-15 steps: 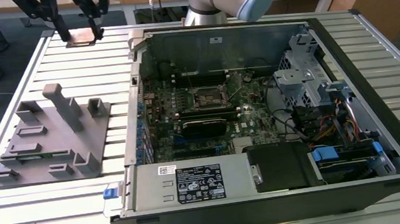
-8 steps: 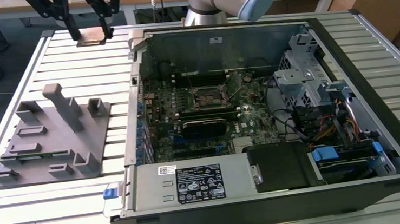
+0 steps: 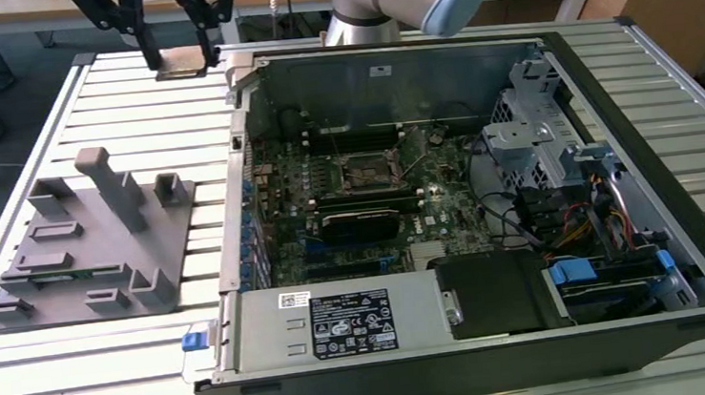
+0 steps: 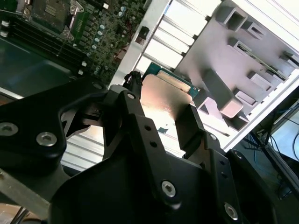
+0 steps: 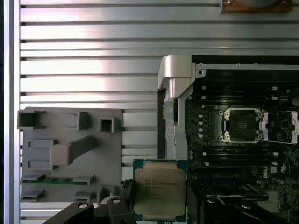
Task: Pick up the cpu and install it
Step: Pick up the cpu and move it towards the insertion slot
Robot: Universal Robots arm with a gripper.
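- Exterior view showed the black gripper [image 3: 179, 45] clamped on the cpu [image 3: 181, 61], which was raised above the ribbed metal table [image 3: 128, 112] near a corner of the open computer case [image 3: 653, 133].
- In the first wrist view the chip was flat and square, with a dull silver lid, rounded corners and a thin green rim.
- Two black fingers [image 4: 189, 128] pinched its opposite edges.
- A grey moulded plastic fixture [image 3: 88, 240] lay by the table's edge on the exterior view's left.

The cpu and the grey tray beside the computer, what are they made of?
Top of the cpu: shiny silver metal, it glints; its thin rim looks like green circuit board. And the grey tray: probably plastic, dull, matte, one even colour.
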